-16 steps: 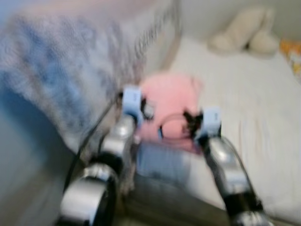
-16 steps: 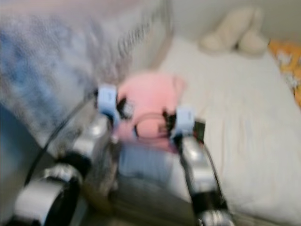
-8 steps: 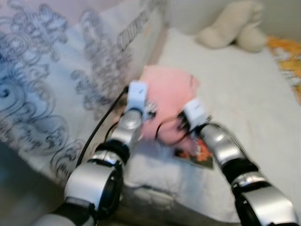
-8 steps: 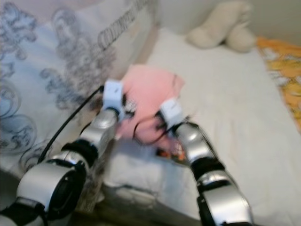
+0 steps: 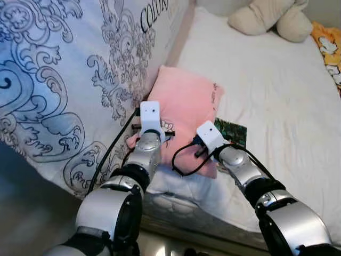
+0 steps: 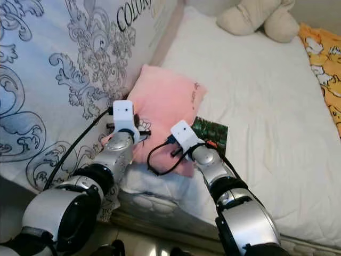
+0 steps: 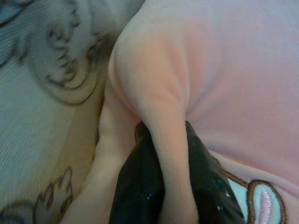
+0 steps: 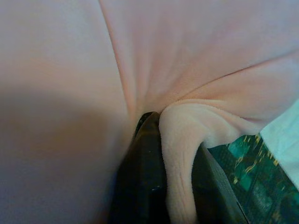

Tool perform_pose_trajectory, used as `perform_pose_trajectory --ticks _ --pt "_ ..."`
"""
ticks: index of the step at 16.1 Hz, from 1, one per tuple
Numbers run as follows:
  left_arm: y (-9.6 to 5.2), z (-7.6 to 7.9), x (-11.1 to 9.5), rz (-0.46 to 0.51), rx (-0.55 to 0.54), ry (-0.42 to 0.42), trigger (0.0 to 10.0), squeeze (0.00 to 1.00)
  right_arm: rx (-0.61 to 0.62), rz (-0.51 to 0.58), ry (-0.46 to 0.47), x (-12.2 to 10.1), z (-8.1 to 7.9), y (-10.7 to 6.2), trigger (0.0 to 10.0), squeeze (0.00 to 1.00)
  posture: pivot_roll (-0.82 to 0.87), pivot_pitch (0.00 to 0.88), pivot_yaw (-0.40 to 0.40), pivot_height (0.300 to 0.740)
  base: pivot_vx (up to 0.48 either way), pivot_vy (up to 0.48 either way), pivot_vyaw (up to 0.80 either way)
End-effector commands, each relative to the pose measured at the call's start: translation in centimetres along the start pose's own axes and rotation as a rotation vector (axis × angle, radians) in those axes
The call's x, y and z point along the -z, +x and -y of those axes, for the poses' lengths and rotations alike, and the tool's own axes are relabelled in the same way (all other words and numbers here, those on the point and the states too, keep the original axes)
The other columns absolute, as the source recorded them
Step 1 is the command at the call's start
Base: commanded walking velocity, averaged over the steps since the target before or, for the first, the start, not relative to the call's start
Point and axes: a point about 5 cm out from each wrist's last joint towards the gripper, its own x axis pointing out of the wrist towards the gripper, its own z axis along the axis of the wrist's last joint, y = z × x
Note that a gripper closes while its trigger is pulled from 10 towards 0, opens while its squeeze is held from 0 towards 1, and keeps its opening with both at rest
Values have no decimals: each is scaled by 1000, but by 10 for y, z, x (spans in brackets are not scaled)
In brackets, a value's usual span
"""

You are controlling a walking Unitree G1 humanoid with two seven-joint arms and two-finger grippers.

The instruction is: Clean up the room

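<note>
Here my two end effectors are both clamped on the pink pillow, which lies near the middle of the left eye frame on the white bed, its left edge against the big patterned blue-and-white duvet that covers the left half of the frame. My left end effector pinches a fold of pink fabric at the pillow's lower left corner, just beside the duvet; in the left wrist view the fold runs down between my two black fingers, which press on it from both sides. My right end effector grips another ridge of the pillow at its lower right corner, the fabric bunched between the two fingers in the same way. Just beside that corner, partly under the pillow, lies a flat dark green book with a printed cover; it shows as green in the lower right of the right wrist view too. At the top of the left eye frame, well apart from the pillow, a beige plush toy rests on the bed. An orange printed cloth lies along the upper right edge of the right eye frame.
</note>
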Motion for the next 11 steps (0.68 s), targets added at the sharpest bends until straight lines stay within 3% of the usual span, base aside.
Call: perform_pose_trajectory --ticks 1,3,4,5,8,9,11 --pt "1 4 -5 18 8 46 10000 0 3 -28 43 8 1 -2 10000 0 -47 310 -94 740 0 0 0" --pt "2 1 -11 36 3 53 10000 0 -6 -11 112 5 -2 0 10000 0 -40 310 -91 740 0 0 0" --pt "3 0 -12 32 7 51 10000 890 -9 -9 189 5 -3 0 10000 1000 -32 310 -91 740 0 0 0" --pt "3 -3 -10 25 12 61 10000 1000 4 3 302 5 -1 0 10000 1000 -32 304 -89 740 0 0 0" --pt "3 -6 -13 54 40 100 10000 1000 44 50 440 -2 2 1 10000 1000 -27 291 -82 740 0 0 0" --pt "3 -6 -14 61 39 88 10000 1000 58 65 555 -1 3 1 10000 1000 -28 287 -78 740 0 0 0" --pt "2 0 -17 86 69 92 10000 1000 90 90 610 5 5 -2 10000 1000 -26 265 -73 740 0 0 0"
